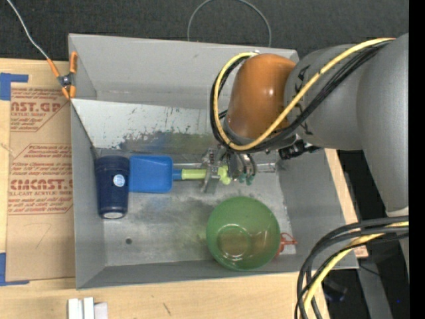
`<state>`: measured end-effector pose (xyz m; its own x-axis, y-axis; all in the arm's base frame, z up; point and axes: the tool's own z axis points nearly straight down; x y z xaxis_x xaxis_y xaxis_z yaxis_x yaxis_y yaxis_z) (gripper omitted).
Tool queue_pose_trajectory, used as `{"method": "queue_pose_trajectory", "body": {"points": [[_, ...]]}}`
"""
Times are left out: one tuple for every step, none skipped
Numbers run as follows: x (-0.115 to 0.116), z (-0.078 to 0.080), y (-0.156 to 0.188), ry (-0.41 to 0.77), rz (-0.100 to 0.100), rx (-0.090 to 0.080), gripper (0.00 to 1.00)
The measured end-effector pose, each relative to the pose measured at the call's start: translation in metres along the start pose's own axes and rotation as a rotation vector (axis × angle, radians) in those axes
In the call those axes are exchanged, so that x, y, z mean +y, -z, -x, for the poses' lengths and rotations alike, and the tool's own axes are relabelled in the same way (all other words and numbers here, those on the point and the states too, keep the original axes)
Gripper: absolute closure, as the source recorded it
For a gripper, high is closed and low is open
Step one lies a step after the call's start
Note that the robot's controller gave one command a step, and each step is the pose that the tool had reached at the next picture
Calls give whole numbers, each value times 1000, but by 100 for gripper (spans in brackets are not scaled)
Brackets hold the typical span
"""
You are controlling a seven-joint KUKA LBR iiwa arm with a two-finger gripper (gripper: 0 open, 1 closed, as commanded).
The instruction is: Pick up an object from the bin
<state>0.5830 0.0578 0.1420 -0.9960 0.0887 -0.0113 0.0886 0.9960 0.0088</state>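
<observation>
Grey sheet-metal bin point(85, 198), with sloping walls and a scuffed floor, stands on a pale wooden bench point(199, 298). The arm point(362, 105) reaches in from the right. A smooth orange cover point(260, 97) sits over its wrist, and yellow and black cables point(221, 115) loop around that cover.

Below the cover, the tool point(229, 170) hangs low over the middle of the bin floor, a little toward the back wall. It is right at the free end of the blue plastic scoop with a lime-green handle point(150, 173). The scoop lies flat on the floor, with its blue blade to the left and its handle running right toward the tool. A short bit of lime green shows within the tool's metal parts, in line with the handle. Whether the tool is open, closed, or gripping the handle cannot be told from this angle, because the cover and wrist hide much of it.

A dark blue cylindrical container with a pale round label point(111, 185) lies on its side against the left wall. It touches or nearly touches the left edge of the scoop's blade. A translucent green round plastic bowl point(214, 234) sits upright in the front right corner, near the tool but apart from the scoop, and its rim lies just below the tool in the view.
</observation>
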Motion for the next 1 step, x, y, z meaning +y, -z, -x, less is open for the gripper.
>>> {"method": "queue_pose_trajectory", "body": {"points": [[1, -12, 6, 5, -1, 5, 100]]}}
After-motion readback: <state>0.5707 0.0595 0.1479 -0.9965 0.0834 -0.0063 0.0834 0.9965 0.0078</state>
